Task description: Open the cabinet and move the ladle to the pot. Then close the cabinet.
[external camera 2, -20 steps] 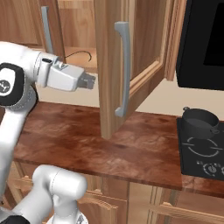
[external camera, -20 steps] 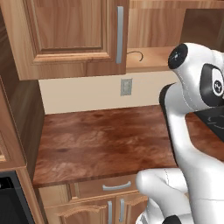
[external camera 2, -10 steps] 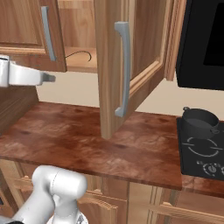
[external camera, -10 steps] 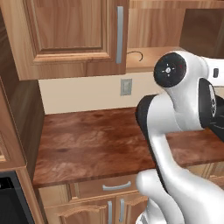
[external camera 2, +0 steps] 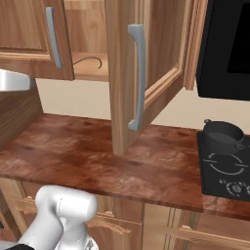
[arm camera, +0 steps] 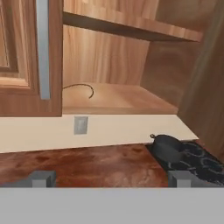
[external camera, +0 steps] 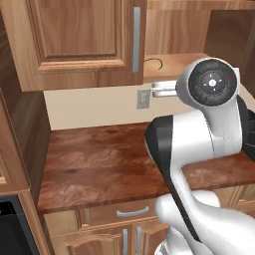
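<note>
- The cabinet (external camera 2: 146, 73) is half open: its right door (external camera 2: 134, 78) is swung out toward the camera with the grey bar handle (external camera 2: 137, 78) facing us, and the left door (external camera: 84, 40) is shut.
- The ladle (arm camera: 81, 89) is lying on the cabinet's bottom shelf (arm camera: 118, 98), just a thin dark curved line from here (the bowl end is hidden behind the shut door). It sits toward the left of the open half, close behind the edge of the shut door.
- In the right base view you can spot the ladle (external camera 2: 88, 62) in the gap between the two doors.
- The pot (external camera 2: 222, 136) is on the black cooktop (external camera 2: 227, 168), far right of the counter, on the back burner. It's well apart from the ladle and lower down.
- The gripper (arm camera: 111, 178) has its two dark fingertips (arm camera: 41, 178) spread wide apart with nothing between them. It's looking straight at the open shelf, not touching anything.
- In the left base view the arm's big white joint (external camera: 211, 87) is up in front of the open cabinet, hiding the lower part of the right side.
- The wood-grain counter (external camera 2: 97, 156) runs below the cabinet, and there's a small wall outlet (arm camera: 80, 125) on the cream backsplash under the shelf.
- A black microwave-looking panel (external camera 2: 227, 49) hangs over the cooktop, right of the cabinet.
</note>
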